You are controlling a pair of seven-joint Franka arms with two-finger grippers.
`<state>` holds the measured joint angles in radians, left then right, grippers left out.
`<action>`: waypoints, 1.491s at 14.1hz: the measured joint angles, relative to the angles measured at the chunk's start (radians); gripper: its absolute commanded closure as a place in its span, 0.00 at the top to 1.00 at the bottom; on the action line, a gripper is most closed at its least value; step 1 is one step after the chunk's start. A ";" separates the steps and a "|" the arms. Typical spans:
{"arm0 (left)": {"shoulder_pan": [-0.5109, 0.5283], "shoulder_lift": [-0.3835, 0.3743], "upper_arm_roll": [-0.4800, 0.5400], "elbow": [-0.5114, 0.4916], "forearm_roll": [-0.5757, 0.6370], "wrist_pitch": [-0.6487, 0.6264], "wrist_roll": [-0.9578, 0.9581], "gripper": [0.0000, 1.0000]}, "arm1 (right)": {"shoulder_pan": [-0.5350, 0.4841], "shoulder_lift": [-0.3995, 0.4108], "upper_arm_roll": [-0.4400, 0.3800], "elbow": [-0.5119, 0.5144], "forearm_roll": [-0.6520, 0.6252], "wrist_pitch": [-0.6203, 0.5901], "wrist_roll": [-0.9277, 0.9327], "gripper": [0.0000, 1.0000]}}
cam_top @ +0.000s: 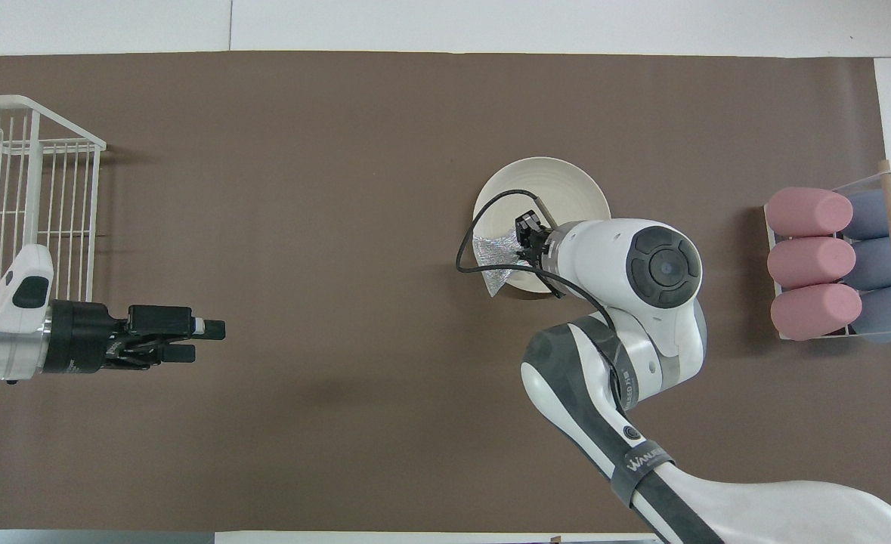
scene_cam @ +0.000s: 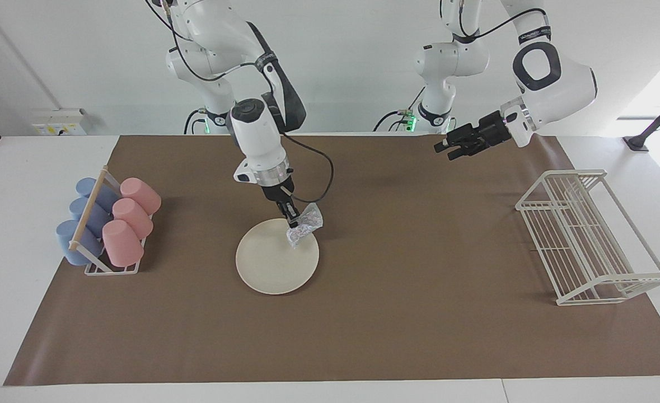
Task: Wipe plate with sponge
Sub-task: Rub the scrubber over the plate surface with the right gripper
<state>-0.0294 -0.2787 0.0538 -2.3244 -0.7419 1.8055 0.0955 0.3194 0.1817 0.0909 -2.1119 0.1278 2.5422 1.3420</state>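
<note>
Now the right gripper (scene_cam: 292, 221) holds the sponge (scene_cam: 304, 225) over the plate (scene_cam: 271, 263).

Its fingers are pinched tight on one end of the crinkled pad, which hangs from them over the plate's edge on the side toward the left arm's end of the bench (scene_cam: 397, 313); whether the pad touches the plate cannot be told. The pad's long axis slants downward, its free end fanning out past the rim. The plate lies flat on the brown mat, between the cup holder (scene_cam: 106, 224) and the wire rack (scene_cam: 587, 235). The left gripper (scene_cam: 444, 149) waits in the air over the mat near the wire rack, fingers parted and holding nothing.
</note>
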 measured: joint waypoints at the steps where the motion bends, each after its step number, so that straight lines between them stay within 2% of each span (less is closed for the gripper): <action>1: 0.000 0.002 0.000 0.001 0.049 0.019 0.000 1.00 | -0.013 0.007 0.000 -0.006 0.000 0.003 -0.024 0.00; 7: -0.037 0.012 -0.016 0.001 0.379 0.148 -0.056 1.00 | -0.020 0.112 0.006 -0.018 0.002 0.138 -0.037 0.00; 9: -0.046 0.017 -0.018 0.002 0.447 0.166 -0.072 1.00 | -0.021 0.115 0.005 -0.016 0.003 0.152 -0.037 0.00; 11: -0.046 0.020 -0.018 0.002 0.467 0.173 -0.073 1.00 | -0.033 0.115 0.004 -0.016 0.003 0.152 -0.060 0.00; 17: -0.046 0.023 -0.018 0.002 0.529 0.205 -0.079 1.00 | -0.139 0.116 0.003 -0.015 0.003 0.152 -0.300 0.00; 21: -0.046 0.029 -0.018 0.002 0.529 0.212 -0.080 1.00 | -0.143 0.117 0.005 -0.015 0.003 0.152 -0.320 0.00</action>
<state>-0.0751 -0.2497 0.0360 -2.3225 -0.2124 2.0179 0.0156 0.1761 0.2990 0.0963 -2.1273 0.1311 2.6944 1.0219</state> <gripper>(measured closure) 0.000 0.991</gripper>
